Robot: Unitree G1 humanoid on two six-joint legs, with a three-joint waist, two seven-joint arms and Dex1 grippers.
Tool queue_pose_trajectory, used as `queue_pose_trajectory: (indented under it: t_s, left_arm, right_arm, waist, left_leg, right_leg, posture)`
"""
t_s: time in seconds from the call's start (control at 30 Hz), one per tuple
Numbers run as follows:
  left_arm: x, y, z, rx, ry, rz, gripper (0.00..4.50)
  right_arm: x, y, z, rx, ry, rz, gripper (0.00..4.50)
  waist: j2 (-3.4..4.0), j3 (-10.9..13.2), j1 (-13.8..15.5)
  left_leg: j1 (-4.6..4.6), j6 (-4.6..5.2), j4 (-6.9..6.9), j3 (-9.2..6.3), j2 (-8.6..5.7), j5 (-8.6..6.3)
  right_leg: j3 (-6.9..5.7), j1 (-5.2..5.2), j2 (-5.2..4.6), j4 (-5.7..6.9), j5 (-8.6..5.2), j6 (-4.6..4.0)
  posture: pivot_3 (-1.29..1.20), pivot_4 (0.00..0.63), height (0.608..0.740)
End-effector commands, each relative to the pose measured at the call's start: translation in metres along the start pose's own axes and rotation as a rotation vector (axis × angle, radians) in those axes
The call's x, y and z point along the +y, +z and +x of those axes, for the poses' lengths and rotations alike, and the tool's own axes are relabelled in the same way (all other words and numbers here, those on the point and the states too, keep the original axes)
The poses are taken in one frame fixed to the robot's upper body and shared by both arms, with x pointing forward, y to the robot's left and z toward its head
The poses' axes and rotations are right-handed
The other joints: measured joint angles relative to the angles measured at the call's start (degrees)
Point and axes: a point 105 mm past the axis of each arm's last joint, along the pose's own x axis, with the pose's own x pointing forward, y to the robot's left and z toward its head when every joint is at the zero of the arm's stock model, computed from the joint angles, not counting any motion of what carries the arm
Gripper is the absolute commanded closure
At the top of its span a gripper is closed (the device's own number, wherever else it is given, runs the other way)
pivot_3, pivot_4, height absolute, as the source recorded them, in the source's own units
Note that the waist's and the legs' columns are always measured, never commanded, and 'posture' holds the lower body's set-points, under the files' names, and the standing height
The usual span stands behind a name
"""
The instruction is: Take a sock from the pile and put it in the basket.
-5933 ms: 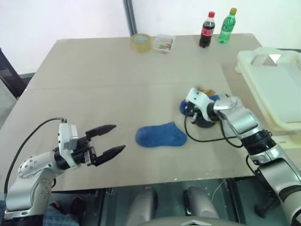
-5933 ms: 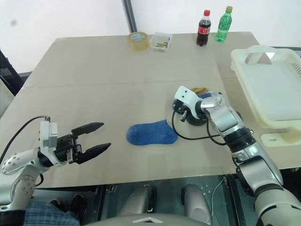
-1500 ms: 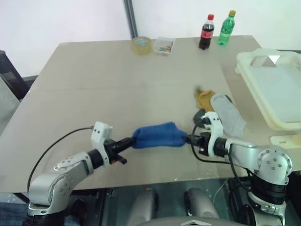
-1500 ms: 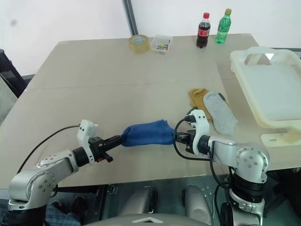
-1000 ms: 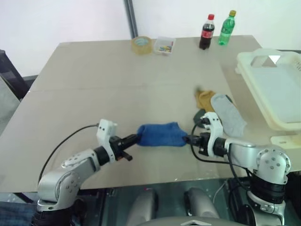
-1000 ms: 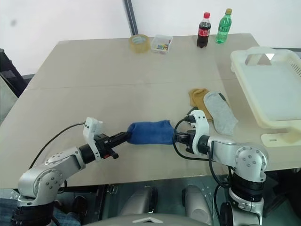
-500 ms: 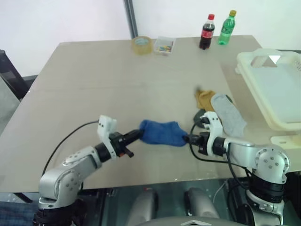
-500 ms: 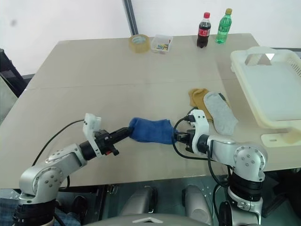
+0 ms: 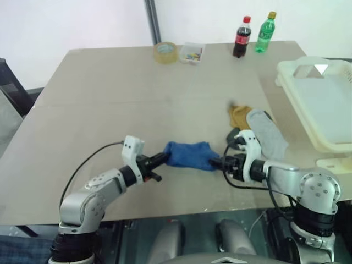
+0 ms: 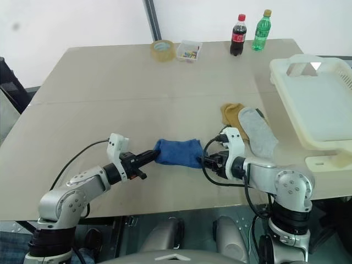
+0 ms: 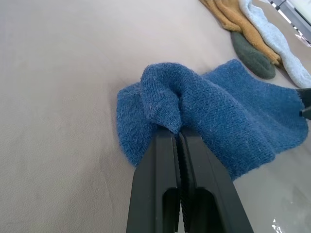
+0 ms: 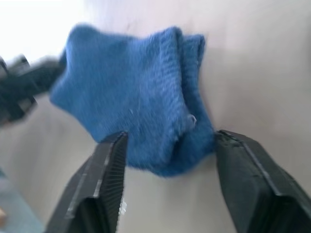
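Two socks, royal blue and bunched, lie on the table [image 9: 137, 99] between both grippers. Left gripper [image 11: 177, 138] is clenched on one end; right gripper [image 12: 167, 145] has its jaws spread around the other end, apparently not gripping.

Socks lie on the table [image 9: 110, 99] — blue, mustard-yellow, light grey, dark grey. Upper frame: two bottles [image 9: 241, 36] — one tape roll [image 9: 165, 51], one clear box [image 9: 191, 51]. One cream basket [image 9: 322, 104], right.

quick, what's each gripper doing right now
Left gripper: shut on the blue socks.
Right gripper: open, fingers either side of the socks' other end.
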Motion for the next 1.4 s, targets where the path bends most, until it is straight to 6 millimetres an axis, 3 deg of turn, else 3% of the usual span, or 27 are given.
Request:
queue_pose_trajectory:
  t_s: [0.03,0.1,0.17,0.3,0.47,0.67,0.9,1.03,1.17,1.27,1.4]
  left_arm:
    - [-0.004,0.004,0.002,-0.017,-0.016,0.027,4.5]
    - [-0.005,0.003,0.002,-0.015,-0.018,0.027,4.5]
    - [-0.005,0.002,0.002,-0.014,-0.017,0.019,4.5]
    - [-0.006,0.001,0.005,-0.012,-0.03,0.009,4.5]
    - [-0.004,0.006,0.007,-0.027,-0.024,0.017,2.8]
    - [-0.001,0.005,0.005,-0.028,0.0,0.032,0.12]
    - [0.001,0.008,-0.006,-0.046,-0.008,-0.003,0.05]
    - [0.014,0.014,-0.013,-0.042,0.026,-0.04,0.05]
    - [0.024,0.0,-0.014,0.096,0.03,-0.02,0.05]
    - [0.019,-0.006,-0.009,0.142,-0.027,-0.053,0.05]
    - [0.008,-0.014,0.001,0.187,-0.116,-0.156,0.05]
  right_arm:
    - [0.016,0.035,-0.007,-0.146,0.014,-0.21,1.78]
    - [0.018,0.05,-0.007,-0.208,-0.022,-0.375,1.78]
    - [0.021,0.052,-0.001,-0.225,-0.015,-0.554,1.78]
    - [0.025,0.047,0.014,-0.242,0.053,-0.64,1.78]
    - [0.033,0.038,0.033,-0.229,0.161,-0.683,1.7]
    - [0.008,0.017,0.055,-0.129,0.105,-0.751,1.7]
    - [-0.022,-0.01,0.059,0.034,0.043,-0.805,1.7]
    - [-0.023,-0.011,0.059,0.038,0.037,-0.804,1.7]
    - [-0.018,-0.012,0.062,0.035,0.053,-0.796,1.7]
    - [-0.015,-0.012,0.064,0.034,0.06,-0.796,1.7]
    - [-0.015,-0.012,0.064,0.034,0.057,-0.798,1.7]
  waist:
    - [-0.01,0.0,-0.1]
    - [-0.02,0.1,0.0]
    - [-0.11,0.2,0.0]
    - [-0.24,0.2,0.1]
    - [-0.34,0.3,0.2]
    - [-0.34,0.3,0.3]
    - [-0.37,0.2,0.3]
    - [-0.39,0.2,0.5]
    - [-0.41,0.2,0.5]
    - [-0.39,0.2,0.4]
    - [-0.37,0.1,0.5]
  left_leg:
    - [0.0,0.0,0.0,0.0,0.0,0.0]
    - [0.01,0.0,0.0,0.0,0.01,0.0]
    - [0.0,0.0,0.0,-0.01,-0.01,0.0]
    - [-0.06,-0.01,0.0,-0.07,0.03,0.01]
    - [-0.07,-0.02,0.01,-0.06,0.03,0.01]
    - [-0.04,-0.02,0.01,-0.08,0.02,0.01]
    - [0.09,-0.03,0.02,-0.08,0.03,0.01]
    - [0.13,-0.03,0.04,-0.15,0.02,0.01]
    - [0.41,-0.03,0.03,-0.16,0.0,0.0]
    - [0.98,-0.02,-0.17,-0.15,0.02,-0.01]
    - [0.98,-0.02,-0.17,-0.17,0.01,-0.01]
  right_leg:
    - [0.0,0.0,0.01,0.0,0.0,0.0]
    - [-0.01,-0.01,0.02,0.01,0.0,0.01]
    - [-0.04,0.0,0.02,-0.01,-0.01,0.02]
    - [-0.1,0.01,0.0,-0.15,-0.01,0.02]
    - [-0.08,0.01,-0.17,-0.15,0.0,0.02]
    - [-0.09,0.01,-0.19,-0.13,0.0,0.01]
    - [-0.08,0.1,-0.21,-0.05,0.0,0.01]
    - [-0.11,0.16,-0.22,-0.05,0.0,0.01]
    - [-0.13,0.46,-0.21,-0.09,0.0,0.01]
    - [-0.15,1.01,-0.21,-0.35,-0.01,0.0]
    - [-0.18,1.02,-0.19,-0.37,-0.01,0.01]
  posture:
    - [0.0,0.15,0.74]
    - [0.0,0.15,0.74]
    - [0.0,0.15,0.74]
    - [0.0,0.15,0.74]
    - [0.0,0.15,0.74]
    - [0.0,0.15,0.74]
    - [0.0,0.15,0.74]
    - [0.0,0.15,0.74]
    - [0.0,0.15,0.74]
    - [0.0,0.15,0.74]
    - [0.0,0.15,0.74]
